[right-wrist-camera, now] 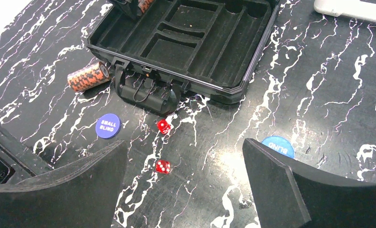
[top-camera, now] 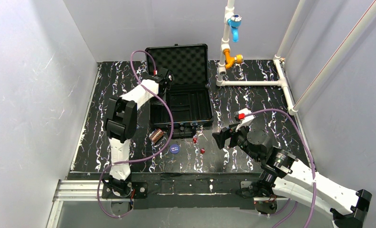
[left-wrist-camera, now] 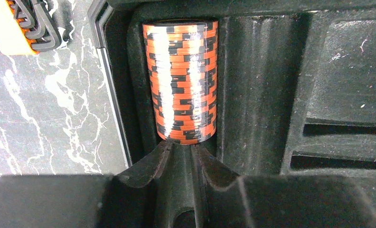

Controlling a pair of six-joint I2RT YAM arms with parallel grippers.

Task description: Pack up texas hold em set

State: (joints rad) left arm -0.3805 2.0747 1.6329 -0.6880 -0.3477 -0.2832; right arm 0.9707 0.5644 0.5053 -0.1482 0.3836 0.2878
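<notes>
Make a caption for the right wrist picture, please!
Open right gripper hovers over two red dice, with blue discs and a chip stack near the open case.

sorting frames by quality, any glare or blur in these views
Left wrist: a white glare stripe runs down the chip stack, and the near foreground is soft. Right wrist: sharp, lettering on the blue disc reads clearly, with sheen on the table. Top external: evenly lit, the dice tiny.
</notes>
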